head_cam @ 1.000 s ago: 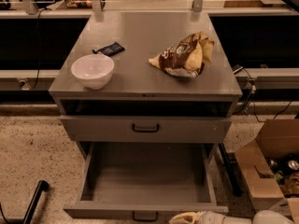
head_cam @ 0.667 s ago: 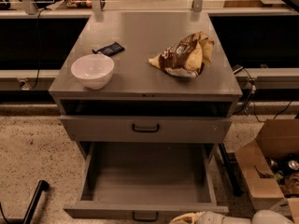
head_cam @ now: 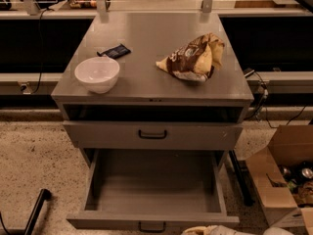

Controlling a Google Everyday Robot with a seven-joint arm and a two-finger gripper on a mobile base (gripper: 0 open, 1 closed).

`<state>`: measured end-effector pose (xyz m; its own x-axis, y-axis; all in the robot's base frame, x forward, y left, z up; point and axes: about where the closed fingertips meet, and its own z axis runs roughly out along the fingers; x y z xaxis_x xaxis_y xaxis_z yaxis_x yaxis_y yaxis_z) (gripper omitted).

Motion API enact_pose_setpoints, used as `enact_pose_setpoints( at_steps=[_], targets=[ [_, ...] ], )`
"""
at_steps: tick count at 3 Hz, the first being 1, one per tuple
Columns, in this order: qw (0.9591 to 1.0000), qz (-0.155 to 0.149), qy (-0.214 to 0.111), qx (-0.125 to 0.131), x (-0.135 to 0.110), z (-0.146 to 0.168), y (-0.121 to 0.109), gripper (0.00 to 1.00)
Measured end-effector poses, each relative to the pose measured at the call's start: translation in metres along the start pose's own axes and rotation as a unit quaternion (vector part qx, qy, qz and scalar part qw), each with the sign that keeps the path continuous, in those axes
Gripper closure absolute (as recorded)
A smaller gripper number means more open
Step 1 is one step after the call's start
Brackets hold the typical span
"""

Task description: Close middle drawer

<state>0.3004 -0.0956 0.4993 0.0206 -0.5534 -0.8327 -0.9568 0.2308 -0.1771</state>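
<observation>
While the middle drawer [head_cam: 151, 187] stands pulled out at 6 o'clock under the desk [head_cam: 156, 77], the claw [head_cam: 211, 230] sits by its front panel near 5 o'clock, and I cannot tell its grip state. Push squarely beside the handle [head_cam: 151, 226], straight toward 12 o'clock.

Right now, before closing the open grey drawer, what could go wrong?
1. The tool, at the bottom edge, sits right of the small black handle on the open grey metal drawer; an off-centre push may skew it.
2. A hard shove might jolt the white round bowl near the top's front edge.
</observation>
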Motion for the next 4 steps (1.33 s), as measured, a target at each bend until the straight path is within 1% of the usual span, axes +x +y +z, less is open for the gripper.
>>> enact_pose_setpoints(
  at_steps=[1, 2, 3, 4],
  targets=[
    [0.9999, 0.000, -0.002, 0.015, 0.036, 0.010, -0.004, 1.00],
    [0.9998, 0.000, 0.002, 0.022, 0.059, 0.019, -0.011, 1.00],
    [0.9994, 0.009, -0.003, 0.033, 0.074, 0.029, -0.022, 1.00],
    [0.9983, 0.021, -0.002, 0.054, 0.088, 0.040, -0.034, 1.00]
  ],
)
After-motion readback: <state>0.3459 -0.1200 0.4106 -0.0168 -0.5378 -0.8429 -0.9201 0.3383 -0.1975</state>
